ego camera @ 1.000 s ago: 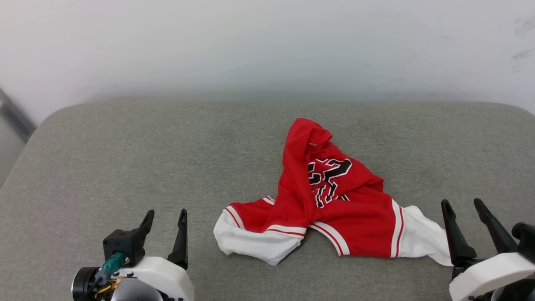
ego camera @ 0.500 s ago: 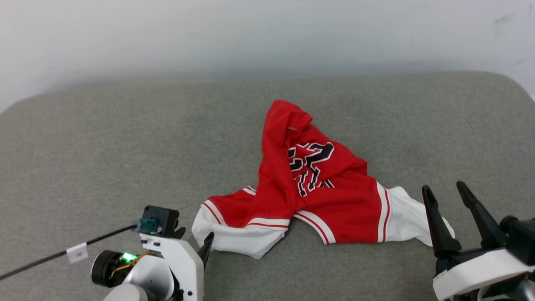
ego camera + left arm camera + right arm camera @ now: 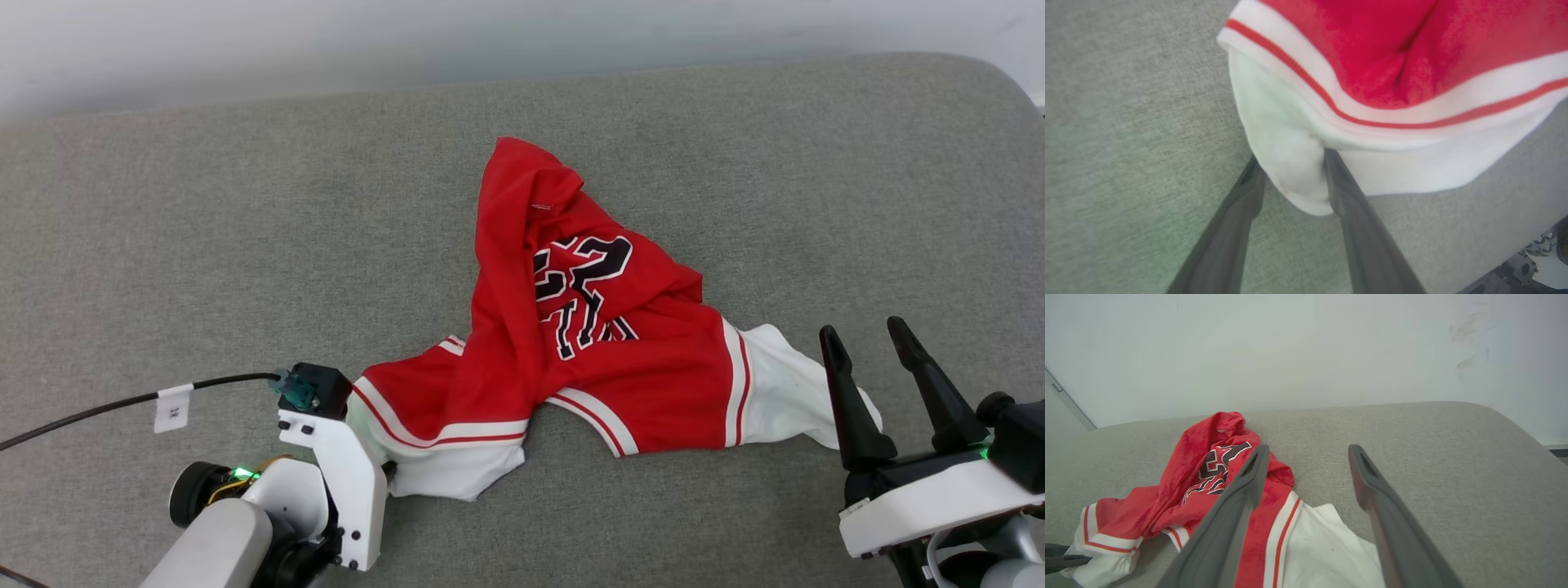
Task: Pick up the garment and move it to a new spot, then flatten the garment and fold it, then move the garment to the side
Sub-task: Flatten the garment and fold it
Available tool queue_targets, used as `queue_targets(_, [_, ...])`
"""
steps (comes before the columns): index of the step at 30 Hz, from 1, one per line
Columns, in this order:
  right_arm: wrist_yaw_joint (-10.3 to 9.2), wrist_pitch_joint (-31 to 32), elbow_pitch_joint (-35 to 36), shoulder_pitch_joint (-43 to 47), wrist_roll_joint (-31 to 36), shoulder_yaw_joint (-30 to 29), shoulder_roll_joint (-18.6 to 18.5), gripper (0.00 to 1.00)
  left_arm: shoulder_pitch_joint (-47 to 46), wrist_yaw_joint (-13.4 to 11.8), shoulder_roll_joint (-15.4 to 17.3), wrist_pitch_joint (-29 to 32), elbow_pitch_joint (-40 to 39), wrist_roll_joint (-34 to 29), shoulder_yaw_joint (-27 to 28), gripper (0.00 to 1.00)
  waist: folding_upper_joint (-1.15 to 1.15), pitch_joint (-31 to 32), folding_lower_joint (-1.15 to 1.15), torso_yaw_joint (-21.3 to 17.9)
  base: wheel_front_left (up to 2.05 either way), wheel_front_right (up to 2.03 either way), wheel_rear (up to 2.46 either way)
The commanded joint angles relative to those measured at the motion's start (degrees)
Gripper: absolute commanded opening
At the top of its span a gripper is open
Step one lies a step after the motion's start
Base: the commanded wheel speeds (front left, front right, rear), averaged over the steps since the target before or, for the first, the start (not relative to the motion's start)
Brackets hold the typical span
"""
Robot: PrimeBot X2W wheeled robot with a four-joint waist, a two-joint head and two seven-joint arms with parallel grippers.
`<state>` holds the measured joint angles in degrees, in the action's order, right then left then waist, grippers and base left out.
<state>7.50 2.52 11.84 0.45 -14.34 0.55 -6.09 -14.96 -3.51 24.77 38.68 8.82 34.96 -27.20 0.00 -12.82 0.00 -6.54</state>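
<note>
A red jersey-style T-shirt with white, red-striped sleeves and a black, white-outlined number print (image 3: 588, 327) lay crumpled on a grey woven fabric cushion (image 3: 204, 245), roughly midway between its left and right sides and well clear of its far edge. The red body was bunched into a peak that pointed toward that far edge, and the print was creased and only partly readable. One white sleeve (image 3: 441, 478) spread toward the cushion's left side, the other (image 3: 784, 392) toward its right.

The left gripper (image 3: 1290, 159) was down at the left sleeve. Its two long dark fingers stood apart with a bulge of white cloth between them, both touching it – whether they were truly clamping it could not be told. A thin black cable with a white tag (image 3: 173, 408) ran from that wrist toward the cushion's left side.

The right gripper (image 3: 862, 327) hung well above the cushion, its fingers spread wide with nothing between them – they pointed toward the far edge and the pale wall (image 3: 326, 33) behind it
</note>
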Motion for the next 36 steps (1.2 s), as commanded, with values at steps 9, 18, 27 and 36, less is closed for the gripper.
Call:
queue_targets(9, [-0.02,1.95,-1.31,0.56,-4.06,-2.27,-1.29,1.0,3.42,-1.88,-0.9,-6.06,-0.49,-1.47,0.35,0.0,0.0,3.02,0.0,0.91,0.0,0.0,0.0])
queue_targets(18, [-0.02,15.57,-8.29,2.42,-10.18,-7.71,-6.21,1.0,6.65,-7.15,0.17,-16.16,-9.5,-5.01,4.24,0.0,0.0,6.09,0.0,2.84,0.0,0.0,0.0])
queue_targets(27, [-0.02,33.67,-14.11,0.06,-12.67,-7.99,-9.97,1.0,5.89,-8.83,0.01,-17.88,-17.87,-7.51,3.53,0.0,0.0,3.96,0.0,4.95,0.0,0.0,0.0])
queue_targets(36, [-0.02,36.66,-20.94,-7.09,-13.26,-3.92,-12.0,1.0,4.16,-8.91,-1.07,-18.3,-19.37,-8.24,2.42,0.0,0.0,0.59,0.0,6.02,0.0,0.0,0.0])
